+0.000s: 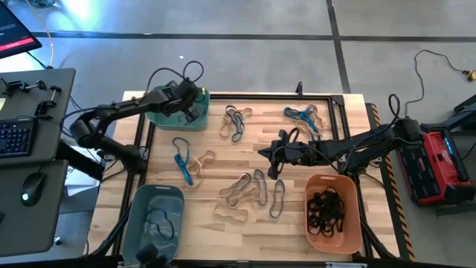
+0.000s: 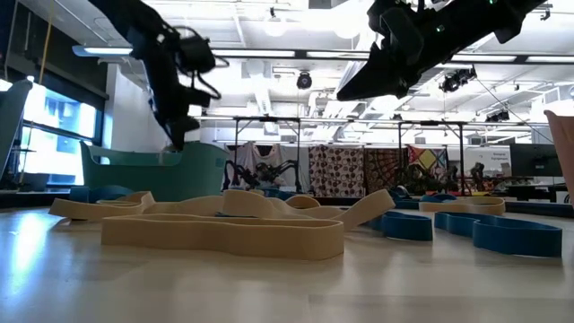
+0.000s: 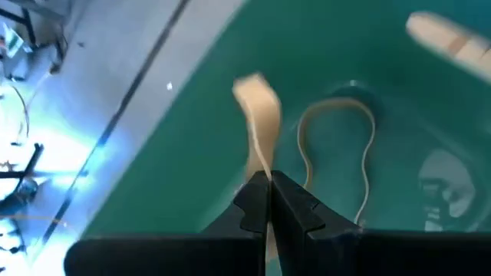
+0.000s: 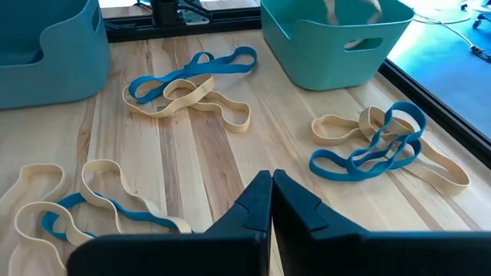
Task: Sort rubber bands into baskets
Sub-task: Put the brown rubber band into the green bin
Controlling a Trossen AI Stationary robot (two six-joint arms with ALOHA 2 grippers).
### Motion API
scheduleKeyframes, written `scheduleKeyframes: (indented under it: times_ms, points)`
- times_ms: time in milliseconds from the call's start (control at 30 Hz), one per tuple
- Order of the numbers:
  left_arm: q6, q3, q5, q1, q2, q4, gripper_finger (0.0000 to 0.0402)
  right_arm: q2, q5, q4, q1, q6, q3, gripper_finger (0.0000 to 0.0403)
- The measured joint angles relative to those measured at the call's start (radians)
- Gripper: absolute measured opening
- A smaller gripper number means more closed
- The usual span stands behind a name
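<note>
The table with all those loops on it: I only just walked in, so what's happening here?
Two robot arms are sorting rubber bands into baskets. The left gripper is shut on a tan band over the teal basket, which already holds one tan band. The right gripper is shut and empty above the middle of the table. The orange basket holds black bands; many bands remain loose.

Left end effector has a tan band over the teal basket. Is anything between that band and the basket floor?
Nothing visible. The left end effector is shut on the tan rubber band, which hangs inside the teal-green basket. Below it there is only one thin tan loop lying flat on the floor.
</note>
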State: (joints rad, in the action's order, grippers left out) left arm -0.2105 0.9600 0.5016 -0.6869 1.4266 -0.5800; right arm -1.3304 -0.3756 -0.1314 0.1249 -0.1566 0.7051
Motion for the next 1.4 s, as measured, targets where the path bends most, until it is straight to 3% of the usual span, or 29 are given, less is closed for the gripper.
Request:
scheduleKeyframes:
  times_ms: [300,700,933,1233,1400]
  points:
    - [-0.053,0.000,-0.026,0.012,0.090,0.002,0.0049,0.000,0.000,0.001,0.000,0.000,0.000,0.0000]
    - [-0.078,0.000,-0.051,0.062,-0.021,0.022,0.0129,0.000,0.000,0.003,0.000,0.004,0.000,0.0000]
    - [-0.048,0.000,-0.271,0.122,-0.079,0.031,0.0133,0.000,0.000,0.003,0.000,0.000,0.000,0.0000]
    - [-0.089,0.000,-0.320,0.265,-0.084,0.066,0.0133,0.000,0.000,0.003,0.000,-0.001,0.000,0.0000]
    - [-0.106,0.000,-0.402,0.329,-0.084,0.096,0.0133,0.000,0.000,0.003,0.000,0.000,0.000,0.0000]
